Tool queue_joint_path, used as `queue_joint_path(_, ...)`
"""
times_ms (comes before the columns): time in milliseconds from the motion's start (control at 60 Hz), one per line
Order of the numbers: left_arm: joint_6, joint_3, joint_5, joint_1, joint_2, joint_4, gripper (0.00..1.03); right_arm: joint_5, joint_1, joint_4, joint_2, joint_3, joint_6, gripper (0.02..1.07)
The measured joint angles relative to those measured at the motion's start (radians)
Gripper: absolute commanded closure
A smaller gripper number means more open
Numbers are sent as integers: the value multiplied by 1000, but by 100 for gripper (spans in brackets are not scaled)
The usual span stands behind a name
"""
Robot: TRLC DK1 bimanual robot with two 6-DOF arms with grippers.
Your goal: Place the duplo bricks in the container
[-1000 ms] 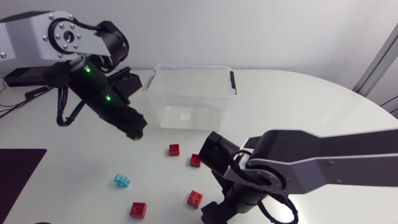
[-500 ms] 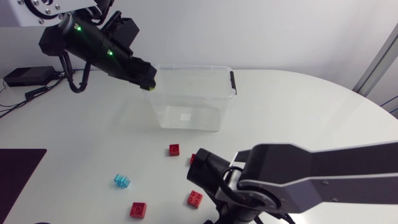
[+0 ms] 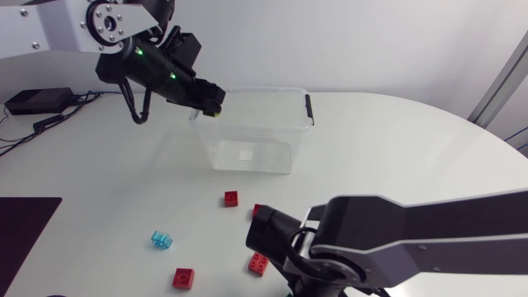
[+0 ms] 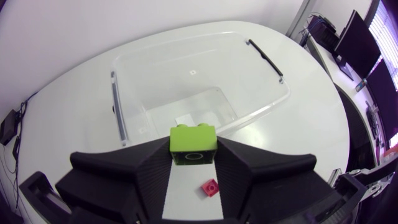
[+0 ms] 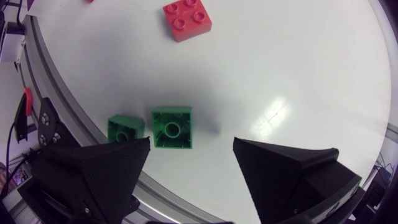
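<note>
My left gripper point(image 3: 212, 106) hangs over the left rim of the clear plastic container point(image 3: 252, 153), shut on a lime green brick point(image 4: 193, 144) that sits between its fingers above the box point(image 4: 186, 62). Red bricks lie on the table in front of the box point(image 3: 231, 198) point(image 3: 258, 264) point(image 3: 183, 277), with a translucent blue brick point(image 3: 162, 240) to their left. My right arm point(image 3: 371, 239) reaches low over the table's front edge. Its gripper point(image 5: 189, 165) is open above two dark green bricks point(image 5: 172, 127) point(image 5: 125, 129), touching neither; a red brick point(image 5: 186, 20) lies ahead of it.
The two green bricks sit close to the table's front edge point(image 5: 74, 118). A fourth red brick point(image 3: 257, 210) is partly covered by my right arm. A dark mat point(image 3: 21, 231) lies at the table's left side.
My left arm has risen from the table and swung right, carrying the lime brick to the container's left rim. My right arm has shifted left and lower along the front edge.
</note>
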Motion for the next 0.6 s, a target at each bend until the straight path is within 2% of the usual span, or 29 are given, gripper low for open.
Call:
queue_joint_path(317, 0, 41, 0, -17, 61, 0, 80, 5, -1, -47, 77, 60, -62, 12)
queue_joint_path(433, 0, 43, 0, -15, 62, 0, 80, 10, -1, -48, 101, 89, -82, 17)
queue_joint_path(517, 0, 43, 0, -10, 63, 0, 80, 12, -1, -50, 115, 100, -93, 25)
queue_joint_path(600, 1, 43, 0, 1, 66, 0, 80, 19, -1, -50, 127, 101, -105, 42)
